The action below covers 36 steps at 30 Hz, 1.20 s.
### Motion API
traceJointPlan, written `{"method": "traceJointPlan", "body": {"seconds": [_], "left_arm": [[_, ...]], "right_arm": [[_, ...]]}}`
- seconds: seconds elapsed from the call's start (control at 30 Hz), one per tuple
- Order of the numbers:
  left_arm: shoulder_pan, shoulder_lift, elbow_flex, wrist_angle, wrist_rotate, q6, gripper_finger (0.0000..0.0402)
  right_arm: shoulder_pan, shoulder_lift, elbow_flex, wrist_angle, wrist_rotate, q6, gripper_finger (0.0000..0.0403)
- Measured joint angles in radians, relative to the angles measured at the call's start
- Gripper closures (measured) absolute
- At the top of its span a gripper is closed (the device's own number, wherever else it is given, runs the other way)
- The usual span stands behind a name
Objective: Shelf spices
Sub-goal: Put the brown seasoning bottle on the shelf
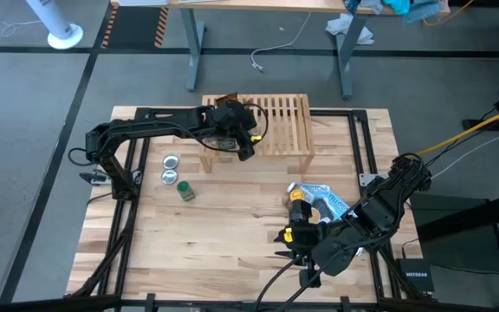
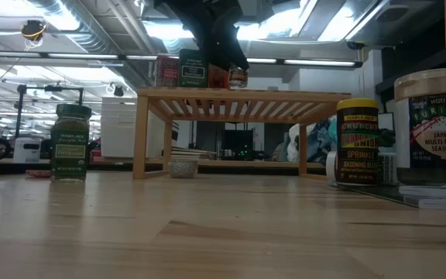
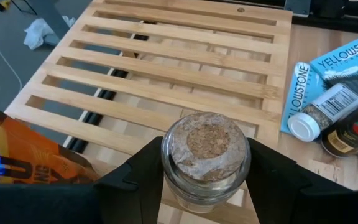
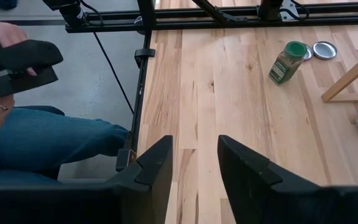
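Most of the shelf (image 1: 277,121) slats lie bare toward the upper right of the high view, while its left end is blocked by an orange packet, tins and the left gripper (image 1: 235,139) clamping a cork-topped jar (image 3: 206,157).

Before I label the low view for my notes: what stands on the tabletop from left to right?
Green-capped jar → left leg of the shelf → small jar under the shelf → yellow-capped seasoning jar → furikake jar.
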Motion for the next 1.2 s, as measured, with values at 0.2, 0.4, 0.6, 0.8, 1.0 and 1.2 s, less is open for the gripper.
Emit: {"method": "traceJointPlan", "body": {"seconds": [0.2,0.4,0.6,0.8,1.0,1.2], "left_arm": [[0.0,0.0,0.0,-0.002,0.0,0.002,0.0228],[0.0,0.0,0.0,-0.003,0.0,0.006,0.0219],[0.0,0.0,0.0,-0.005,0.0,0.009,0.0216],[0.0,0.0,0.0,-0.005,0.0,0.009,0.0218],[0.0,0.0,0.0,-0.006,0.0,0.009,0.0203],[0.0,0.001,0.0,-0.006,0.0,0.009,0.02]], "right_arm": [[0.0,0.0,0.0,0.0,0.0,0.0,0.0269],[0.0,0.0,0.0,0.0,0.0,0.0,0.0269],[0.0,0.0,0.0,0.0,0.0,0.0,0.0269],[0.0,0.0,0.0,0.0,0.0,0.0,0.0269],[0.0,0.0,0.0,0.0,0.0,0.0,0.0269],[0.0,0.0,0.0,0.0,0.0,0.0,0.0269]]}}
